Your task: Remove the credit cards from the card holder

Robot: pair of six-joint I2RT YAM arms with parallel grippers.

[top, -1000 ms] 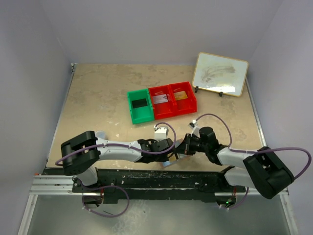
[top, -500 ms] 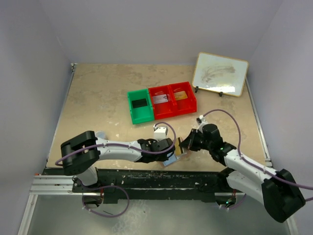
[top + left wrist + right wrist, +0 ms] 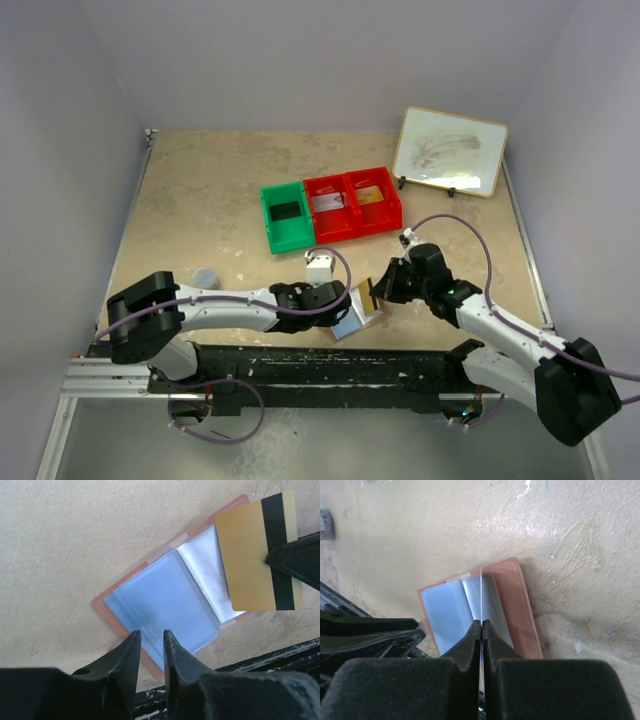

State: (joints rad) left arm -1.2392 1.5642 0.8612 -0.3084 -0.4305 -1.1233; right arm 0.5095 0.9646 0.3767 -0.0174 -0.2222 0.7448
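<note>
Setting: you are in a robotics lab test cell.
Enclosure: plain pale walls (image 3: 330, 60) box in your bench (image 3: 200, 200).
Mounting: left arm (image 3: 230, 305) and right arm (image 3: 500, 325) are bolted to a metal rail (image 3: 300, 362).
Props: framed whiteboard (image 3: 450, 150), green bin (image 3: 295, 241), red bins (image 3: 360, 228), laid out as for a trial.

I see a smooth gold plastic card (image 3: 247, 565), upper right; glossy clear sleeves inside the stitched tan-pink leather-like card holder (image 3: 165, 612); rough beige tabletop (image 3: 75, 540).

The near corner of the card holder (image 3: 165, 602) hides behind the left jaws; the right wrist view shows the gold card (image 3: 247, 565) only edge-on.
</note>
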